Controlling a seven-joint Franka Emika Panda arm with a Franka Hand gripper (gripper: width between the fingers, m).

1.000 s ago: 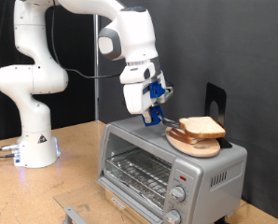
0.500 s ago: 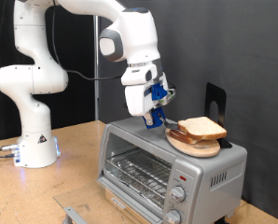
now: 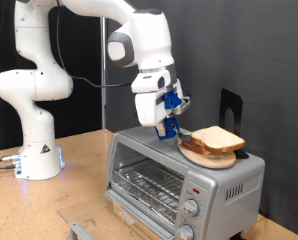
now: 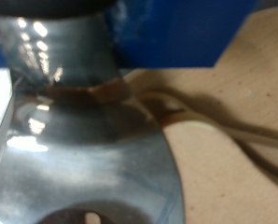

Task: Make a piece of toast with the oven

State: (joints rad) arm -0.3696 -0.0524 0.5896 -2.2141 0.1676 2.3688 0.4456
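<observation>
the silver toaster oven (image 3: 179, 175) stands nearest, door shut, wire rack behind the glass. on its top a round wooden board (image 3: 211, 155) carries two stacked slices of bread (image 3: 216, 138). the gripper (image 3: 175, 128) sits at the bread's left edge; finger spread cannot be told.

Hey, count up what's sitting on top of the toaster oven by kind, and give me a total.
Slices of bread: 2
Round wooden board under them: 1
Total on the oven: 3
The gripper hangs beside the bread at the board's edge, on the exterior view's left; it is not counted.
</observation>
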